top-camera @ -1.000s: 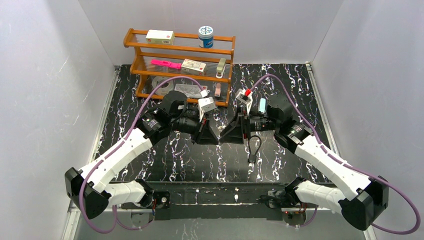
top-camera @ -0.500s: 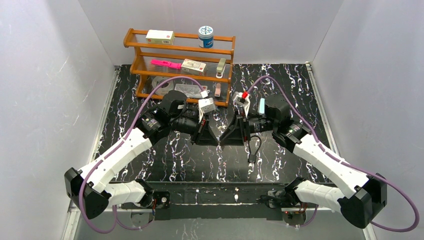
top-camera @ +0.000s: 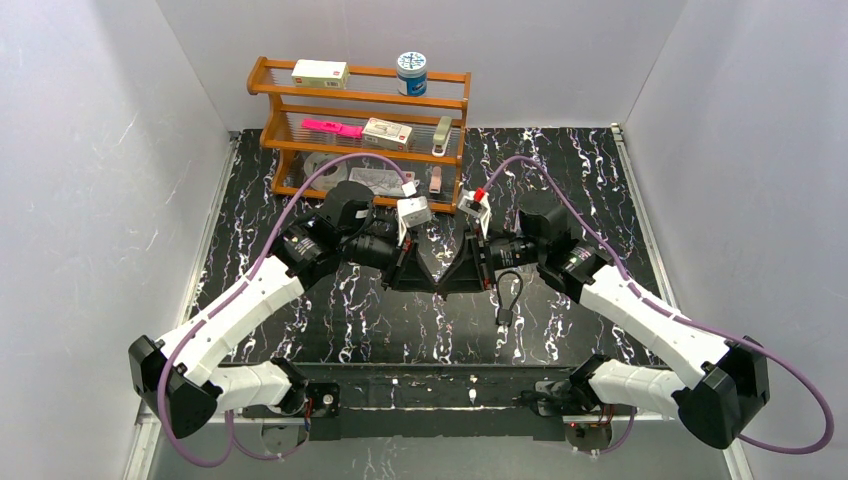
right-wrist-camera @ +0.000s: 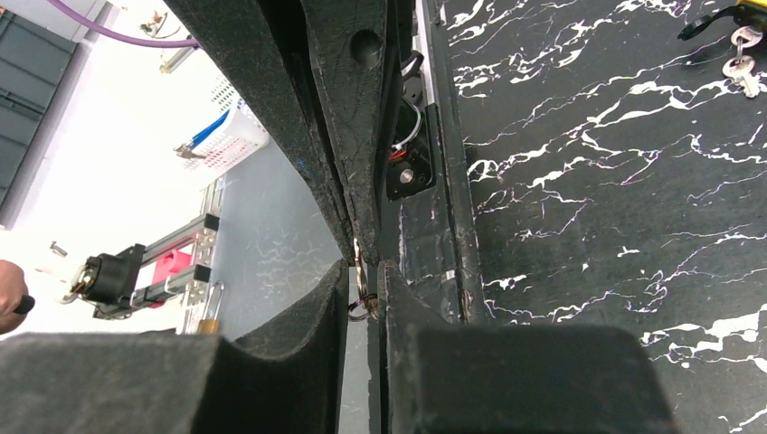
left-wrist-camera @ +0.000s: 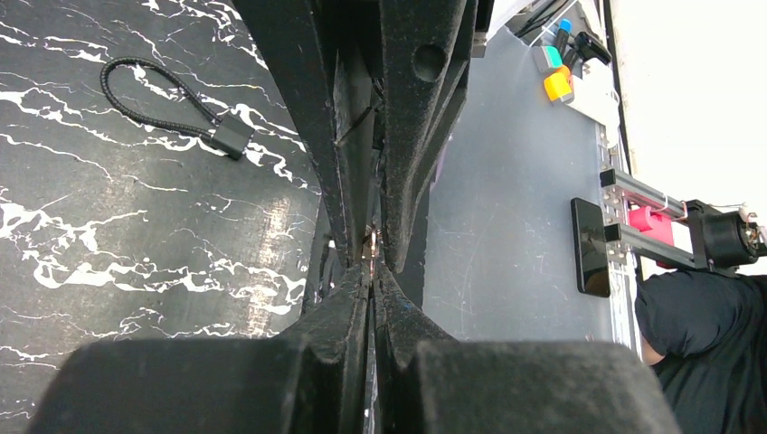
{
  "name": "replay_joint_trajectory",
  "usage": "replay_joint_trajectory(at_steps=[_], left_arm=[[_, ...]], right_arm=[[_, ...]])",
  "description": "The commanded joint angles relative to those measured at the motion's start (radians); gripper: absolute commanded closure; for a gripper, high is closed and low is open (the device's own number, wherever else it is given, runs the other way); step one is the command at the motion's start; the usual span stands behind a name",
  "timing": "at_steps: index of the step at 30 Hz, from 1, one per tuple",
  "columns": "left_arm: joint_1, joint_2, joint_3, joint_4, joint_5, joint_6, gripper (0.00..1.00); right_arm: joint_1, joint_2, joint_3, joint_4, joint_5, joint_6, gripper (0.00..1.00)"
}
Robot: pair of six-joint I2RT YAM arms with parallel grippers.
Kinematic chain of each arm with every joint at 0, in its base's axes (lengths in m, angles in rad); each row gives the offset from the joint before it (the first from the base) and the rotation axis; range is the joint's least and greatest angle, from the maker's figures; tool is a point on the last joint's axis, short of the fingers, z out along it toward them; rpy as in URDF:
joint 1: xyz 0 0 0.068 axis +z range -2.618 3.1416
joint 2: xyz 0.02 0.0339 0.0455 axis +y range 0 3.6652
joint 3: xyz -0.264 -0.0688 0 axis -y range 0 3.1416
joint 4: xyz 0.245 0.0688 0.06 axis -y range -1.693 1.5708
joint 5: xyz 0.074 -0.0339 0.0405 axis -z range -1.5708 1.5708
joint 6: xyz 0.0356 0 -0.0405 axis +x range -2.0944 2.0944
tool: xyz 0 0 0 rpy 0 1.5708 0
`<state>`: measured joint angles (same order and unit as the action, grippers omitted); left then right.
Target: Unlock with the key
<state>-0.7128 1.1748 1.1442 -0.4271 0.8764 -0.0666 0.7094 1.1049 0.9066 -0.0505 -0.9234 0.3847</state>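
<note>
— Where is the key?

— Held above the counter, about mid-counter, in the seam where the two hands meet tip to tip. Only a small brassy sliver of it shows.

— Which way does it lie?

— Its long axis follows the line of both sets of fingers, so in the overhead view it runs across the counter from left to right. It sticks out of the left hand toward the right hand. Too little shows to tell which end is the blade.

— How is the left hand holding it?

— Clenched on the key. In its own camera the fingers are pressed together with no gap.

— And the right hand?

— Its fingers stand a narrow slit apart, with the key and a bit of wire ring inside the slit. I cannot tell whether the pads actually press the metal.

— And the lock?

— The cable lock lies flat on the counter just beside the right arm's wrist. Neither hand touches it. Its black loop lies toward the far side and its body toward the arm bases.
</note>
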Motion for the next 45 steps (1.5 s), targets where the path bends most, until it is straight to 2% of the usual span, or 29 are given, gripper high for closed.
replay_joint_trajectory(at_steps=[1,3,4,5,8,10,15,17,19,23,30,32,37,41,45], left_arm=[[0.002,-0.029,0.024,-0.007,0.025,0.011,1.0],[0.001,-0.029,0.024,-0.008,0.026,0.013,1.0],[0.001,-0.03,0.023,-0.009,0.024,0.014,1.0],[0.001,-0.03,0.023,-0.01,0.022,0.016,1.0],[0.002,-0.03,0.023,-0.019,0.017,0.019,1.0],[0.002,-0.03,0.022,-0.026,0.018,0.023,1.0],[0.001,-0.033,0.019,-0.036,0.018,0.029,1.0],[0.001,-0.035,0.019,-0.038,0.018,0.03,1.0],[0.001,-0.037,0.019,-0.04,0.019,0.034,1.0],[0.001,-0.036,0.019,-0.042,0.021,0.034,1.0],[0.001,-0.037,0.023,-0.043,0.006,0.026,0.98],[0.001,-0.039,0.024,-0.046,-0.019,0.022,0.82],[0.001,-0.067,0.027,-0.04,-0.083,0.023,0.26],[0.001,-0.11,0.025,0.013,-0.15,-0.009,0.08],[0.002,-0.139,0.012,0.106,-0.217,-0.084,0.04]], right_arm=[[0.006,-0.029,-0.009,0.024,-0.045,-0.017,0.73],[0.006,-0.029,-0.012,0.024,-0.051,-0.017,0.66],[0.006,-0.029,-0.013,0.024,-0.047,-0.018,0.65],[0.006,-0.03,-0.014,0.023,-0.041,-0.019,0.66],[0.006,-0.03,-0.012,0.021,-0.031,-0.02,0.79],[0.006,-0.032,-0.011,0.021,-0.027,-0.02,0.81],[0.006,-0.04,-0.009,0.013,0.015,-0.025,0.72],[0.006,-0.041,-0.008,0.002,0.043,-0.032,0.72],[0.006,-0.042,-0.008,-0.003,0.066,-0.035,0.76],[0.005,-0.044,-0.008,0.0,0.06,-0.034,0.97],[0.006,-0.052,-0.014,0.02,0.055,-0.031,0.99],[0.006,-0.066,-0.026,0.028,0.071,-0.036,0.99],[0.005,-0.134,-0.071,0.068,0.127,-0.056,0.99],[0.006,-0.166,-0.084,0.075,0.147,-0.067,0.99],[0.006,-0.173,-0.081,0.065,0.174,-0.065,0.99]])
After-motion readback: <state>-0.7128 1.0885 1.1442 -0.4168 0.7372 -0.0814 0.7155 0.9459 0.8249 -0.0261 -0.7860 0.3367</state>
